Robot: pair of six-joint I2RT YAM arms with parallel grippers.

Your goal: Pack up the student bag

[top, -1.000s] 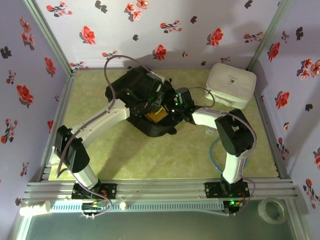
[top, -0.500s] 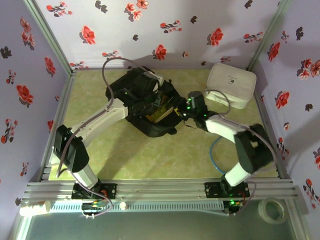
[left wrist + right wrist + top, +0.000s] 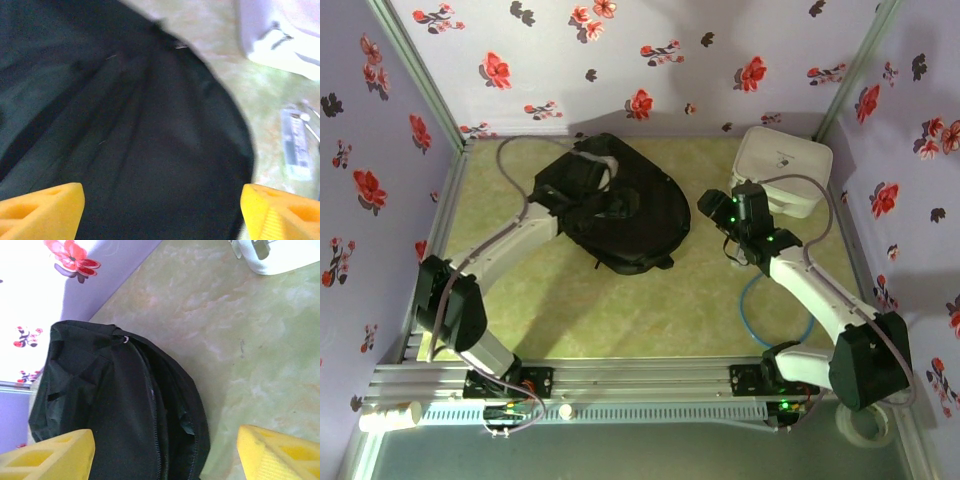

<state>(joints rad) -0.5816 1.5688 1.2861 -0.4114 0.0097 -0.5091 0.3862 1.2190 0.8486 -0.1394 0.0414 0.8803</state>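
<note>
Items in the top view, by count:
- One black backpack (image 3: 630, 215), centre of frame.
- One white case (image 3: 782, 168), upper right.
- Two robot arms, a left arm (image 3: 510, 245) and a right arm (image 3: 810, 290), rising from the bottom edge.
- One blue cable loop (image 3: 746, 310), lower right.
- One tape roll (image 3: 847, 420), bottom right corner.

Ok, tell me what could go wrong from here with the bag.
The open left fingers hover close over the soft student bag; closing could snag a fold and drag it. The open right fingers sit between bag and white case; a wide swing might knock the case. The blue cable loop beneath the right arm could catch.
</note>
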